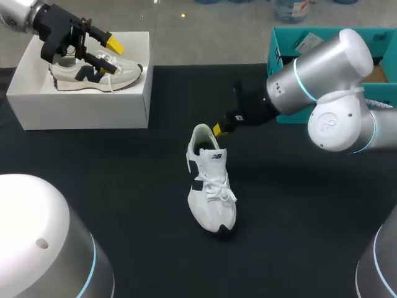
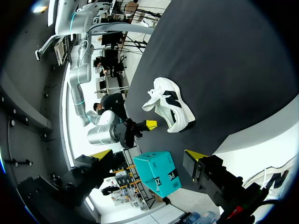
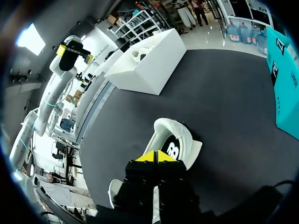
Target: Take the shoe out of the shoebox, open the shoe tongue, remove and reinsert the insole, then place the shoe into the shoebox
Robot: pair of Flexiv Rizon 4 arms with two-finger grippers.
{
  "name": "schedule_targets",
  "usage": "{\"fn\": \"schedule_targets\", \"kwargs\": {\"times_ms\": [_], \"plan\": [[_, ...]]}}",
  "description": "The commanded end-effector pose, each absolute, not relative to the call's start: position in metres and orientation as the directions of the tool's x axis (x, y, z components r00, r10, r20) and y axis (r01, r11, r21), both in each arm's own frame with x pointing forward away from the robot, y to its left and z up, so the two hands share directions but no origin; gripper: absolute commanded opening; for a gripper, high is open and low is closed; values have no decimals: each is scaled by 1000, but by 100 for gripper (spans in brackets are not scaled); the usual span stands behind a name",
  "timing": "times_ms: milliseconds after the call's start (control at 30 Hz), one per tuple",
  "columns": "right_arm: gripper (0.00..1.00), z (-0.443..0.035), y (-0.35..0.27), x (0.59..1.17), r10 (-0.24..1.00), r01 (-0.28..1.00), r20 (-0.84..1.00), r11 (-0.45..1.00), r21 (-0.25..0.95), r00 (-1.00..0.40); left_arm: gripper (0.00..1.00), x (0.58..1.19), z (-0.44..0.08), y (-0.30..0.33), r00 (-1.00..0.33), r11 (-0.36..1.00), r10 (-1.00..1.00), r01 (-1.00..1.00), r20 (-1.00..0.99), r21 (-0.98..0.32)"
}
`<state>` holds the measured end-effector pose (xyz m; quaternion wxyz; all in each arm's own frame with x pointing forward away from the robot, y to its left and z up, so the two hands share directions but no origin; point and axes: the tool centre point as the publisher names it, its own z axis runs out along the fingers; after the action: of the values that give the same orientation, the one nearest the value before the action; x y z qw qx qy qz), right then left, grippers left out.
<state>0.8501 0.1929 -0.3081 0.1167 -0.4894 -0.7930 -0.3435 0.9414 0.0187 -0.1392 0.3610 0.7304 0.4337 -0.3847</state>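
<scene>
White sneaker (image 1: 211,186) out of box, mid-worktop; long axis near-far, toe toward near edge, heel away. Right gripper (image 1: 219,128) nearer arm, at heel collar, yellow tips pressed together; hold on anything hidden. Insole not discernible. Far-left corner: shoebox (image 1: 87,105) holds second sneaker (image 1: 124,76); left gripper (image 1: 108,51) above it, fingers spread wide, empty.

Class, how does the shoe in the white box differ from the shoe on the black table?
The boxed shoe sits inside the shoebox, side-on. The table shoe stands on the black table, heel towards the right gripper. Both are white with dark side panels.
</scene>
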Motion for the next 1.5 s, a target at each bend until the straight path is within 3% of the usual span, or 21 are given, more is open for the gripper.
{"fn": "schedule_targets", "kwargs": {"times_ms": [33, 333, 700, 1500], "plan": [[0, -306, 212, 865, 826, 887, 335, 381, 261, -453, 100, 942, -139, 19, 330, -366, 357, 910, -874, 193], [0, -318, 223, 867, 898, 908, 175, 370, 195, -403, 100, 942, -139, 19, 330, -366, 357, 910, -874, 193], [0, -338, 230, 858, 904, 896, 86, 398, 196, -420, 100, 942, -139, 19, 330, -366, 357, 910, -874, 193], [0, -399, 230, 874, 945, 940, 41, 318, 125, -325, 100, 942, -139, 19, 330, -366, 357, 910, -874, 193]]}}
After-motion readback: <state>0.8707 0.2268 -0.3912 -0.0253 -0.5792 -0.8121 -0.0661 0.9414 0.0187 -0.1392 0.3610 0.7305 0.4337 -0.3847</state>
